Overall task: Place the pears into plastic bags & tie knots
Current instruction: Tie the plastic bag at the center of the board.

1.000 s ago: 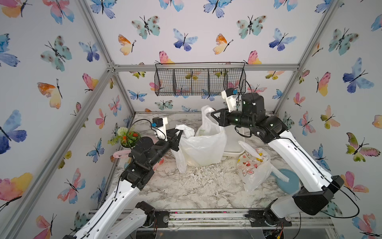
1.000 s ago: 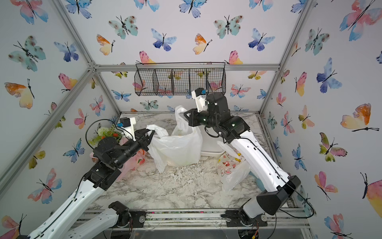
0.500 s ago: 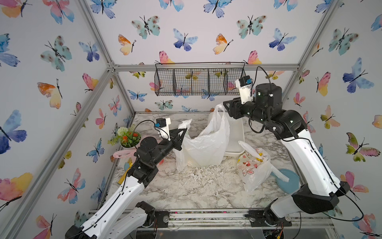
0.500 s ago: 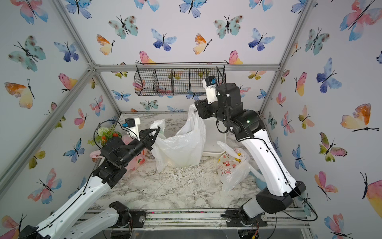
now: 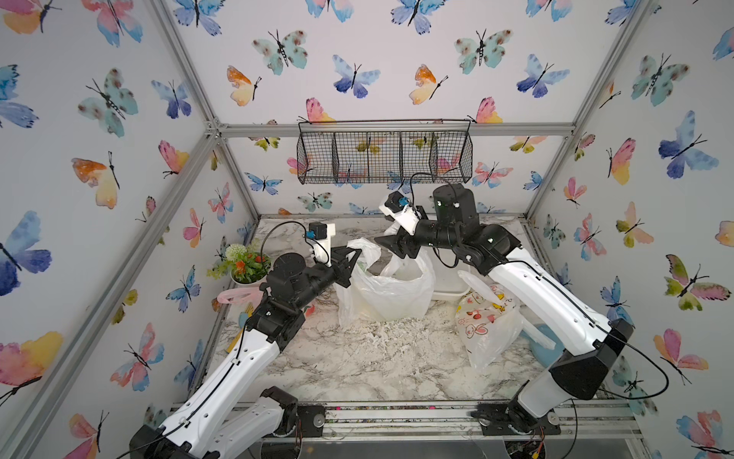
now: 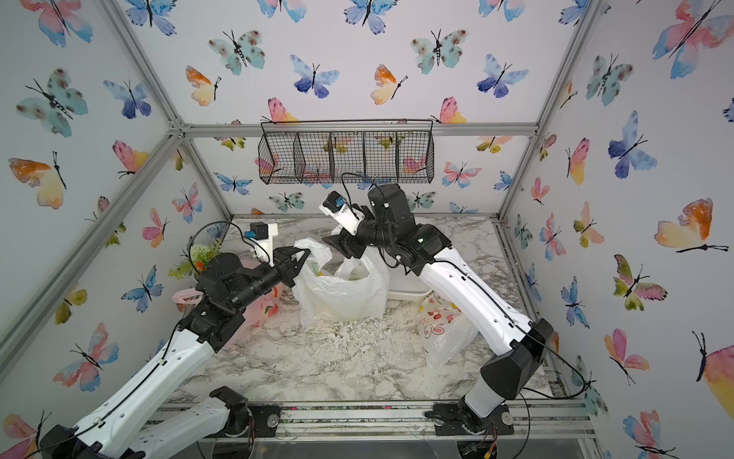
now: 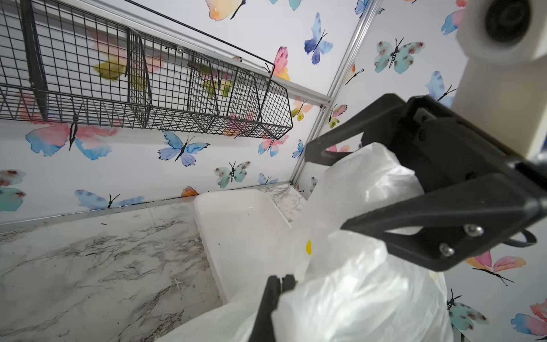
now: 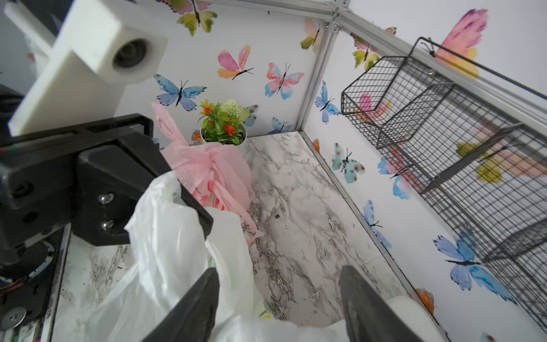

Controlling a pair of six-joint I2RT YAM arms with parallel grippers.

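Note:
The white lemon-print plastic bag (image 5: 387,290) (image 6: 341,294) stands open mid-table. My left gripper (image 5: 353,254) (image 6: 304,254) (image 7: 281,279) is shut on its left handle and holds that side up. My right gripper (image 5: 391,242) (image 6: 337,242) (image 8: 278,275) hangs open over the bag's far rim; one finger rests against the plastic and some of it is still between the jaws. Greenish pears (image 6: 317,268) show dimly inside the mouth. A pink bag (image 6: 264,306) (image 8: 213,174) sits behind my left arm with its handles knotted (image 8: 210,157). The red-doodle bag (image 5: 488,318) lies under my right arm.
A white tray (image 5: 449,288) (image 7: 236,225) sits behind the lemon bag. A flower pot (image 5: 246,266) stands at the back left. A wire basket (image 5: 385,157) hangs on the back wall, just above my right wrist. Something blue (image 5: 544,345) lies by the right wall.
My right gripper has opened and let go of the bag's right handle, which slumped down. The right arm dropped lower and leftward toward the bag mouth. The left gripper kept its hold.

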